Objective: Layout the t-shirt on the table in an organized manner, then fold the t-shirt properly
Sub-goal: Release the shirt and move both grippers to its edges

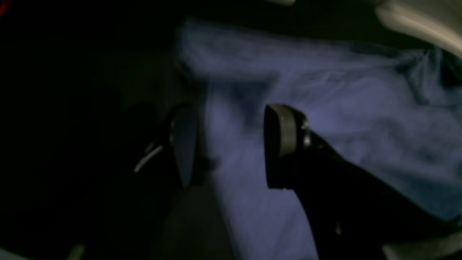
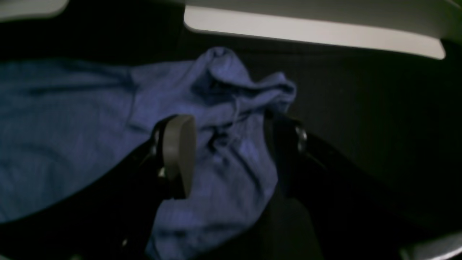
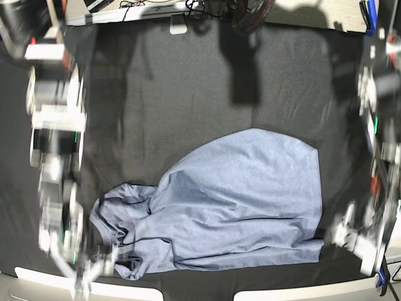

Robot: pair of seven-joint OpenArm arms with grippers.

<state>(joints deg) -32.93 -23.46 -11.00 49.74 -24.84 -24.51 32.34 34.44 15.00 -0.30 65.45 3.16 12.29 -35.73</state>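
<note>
**One shirt loose on the dark cloth, both grippers spread above it**

You have one t-shirt point(image 3: 232, 200), blue-grey, lying low on the table point(image 3: 188, 88) towards the near edge. Its body spreads fairly flat to the base view's right; the end on that view's left is bunched into folds. No lettering shows on the side facing up.

You have two grippers. The right gripper point(image 2: 231, 151) has its fingers parted over the bunched end, cloth lying between them, nothing pinched. The left gripper point(image 1: 231, 144) also stands with its fingers apart above the shirt's edge, one finger over cloth and the other over the dark table.

The table's covering is one dark charcoal cloth, far wider than the shirt. Pale panels point(image 3: 294, 293) run along the near edge, and cables point(image 3: 213, 9) lie past the far edge.

Both arms are smeared by blur in the base view. The left wrist view is dim and soft.
</note>
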